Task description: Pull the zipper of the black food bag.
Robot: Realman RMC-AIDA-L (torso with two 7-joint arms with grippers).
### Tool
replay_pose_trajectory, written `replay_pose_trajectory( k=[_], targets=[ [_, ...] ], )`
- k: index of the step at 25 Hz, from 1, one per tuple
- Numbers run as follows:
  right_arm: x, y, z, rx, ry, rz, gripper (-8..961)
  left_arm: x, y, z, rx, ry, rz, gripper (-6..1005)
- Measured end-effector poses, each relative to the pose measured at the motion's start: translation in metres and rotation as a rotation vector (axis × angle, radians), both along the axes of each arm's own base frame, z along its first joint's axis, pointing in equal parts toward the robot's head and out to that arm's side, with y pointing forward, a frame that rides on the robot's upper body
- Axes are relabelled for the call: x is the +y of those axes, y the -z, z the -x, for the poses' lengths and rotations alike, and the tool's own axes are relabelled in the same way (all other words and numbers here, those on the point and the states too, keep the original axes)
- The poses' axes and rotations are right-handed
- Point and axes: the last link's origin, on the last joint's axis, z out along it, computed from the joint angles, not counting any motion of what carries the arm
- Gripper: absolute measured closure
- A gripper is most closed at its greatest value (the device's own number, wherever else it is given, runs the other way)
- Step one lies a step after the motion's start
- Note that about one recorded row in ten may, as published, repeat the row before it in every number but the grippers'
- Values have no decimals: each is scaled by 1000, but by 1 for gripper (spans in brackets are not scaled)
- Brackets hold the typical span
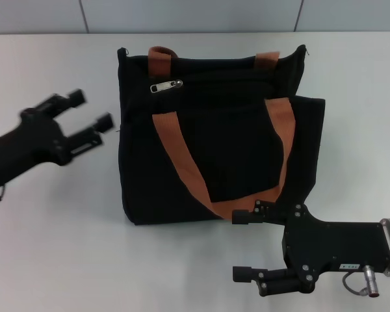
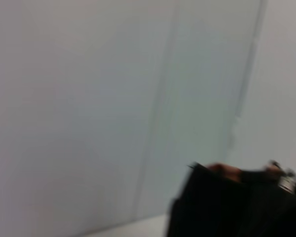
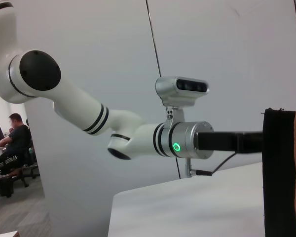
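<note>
The black food bag (image 1: 214, 140) stands upright on the white table with two brown-orange strap handles. Its silver zipper pull (image 1: 165, 86) rests on the track near the bag's top left. My left gripper (image 1: 91, 110) is open and empty, just left of the bag's side, a short way below and left of the pull. My right gripper (image 1: 237, 246) is open and empty at the bag's near right corner. The bag also shows in the left wrist view (image 2: 237, 205) and at the edge of the right wrist view (image 3: 281, 173).
The white table (image 1: 52, 247) spreads around the bag, with a grey panel wall behind it. In the right wrist view the left arm (image 3: 138, 133) reaches across, and a seated person (image 3: 10, 138) is far off beyond the table.
</note>
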Motion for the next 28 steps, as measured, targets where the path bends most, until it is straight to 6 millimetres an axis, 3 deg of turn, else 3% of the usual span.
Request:
replay_pose_trajectory(
  k=[8, 13, 27, 28],
  targets=[
    [-2, 1, 1, 13, 2, 10, 138, 13, 12, -18, 22, 64, 35, 228],
    [-4, 2, 0, 13, 8, 13, 138, 25, 11, -20, -28, 17, -56, 231],
    [-5, 3, -1, 8, 12, 18, 139, 19, 13, -18, -49, 15, -55, 240],
    [-5, 3, -1, 8, 12, 18, 139, 18, 14, -19, -50, 20, -49, 279]
  ],
)
